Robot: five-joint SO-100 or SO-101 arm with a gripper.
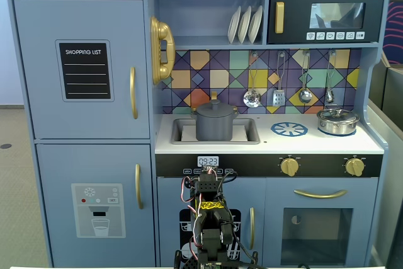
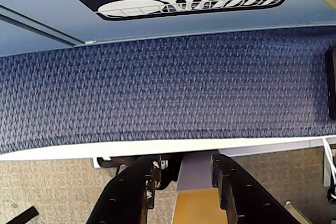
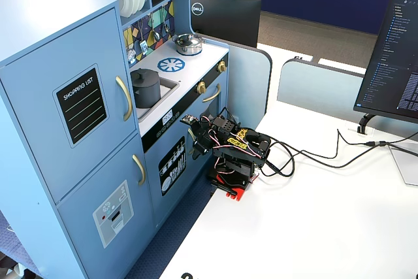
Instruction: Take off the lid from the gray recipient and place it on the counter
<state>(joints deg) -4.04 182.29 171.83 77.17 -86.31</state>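
The gray recipient (image 1: 216, 128) stands in the sink cut-out of the white counter (image 1: 327, 144), and the dark gray lid (image 1: 216, 108) with its small knob sits on top of it. In the other fixed view the recipient (image 3: 145, 91) and lid (image 3: 142, 74) show at the counter's (image 3: 196, 62) left part. My arm (image 3: 235, 151) is folded low on the white desk in front of the toy kitchen, well below the counter. In the wrist view my gripper (image 2: 184, 160) is open with nothing between its fingers, over the desk edge and blue carpet.
A shiny silver pot (image 1: 337, 121) with a glass lid stands at the counter's right, beside the blue burner print (image 1: 289, 129). Utensils (image 1: 289, 92) hang on the back wall. Cables (image 3: 313, 155) run across the desk toward a monitor (image 3: 392, 57).
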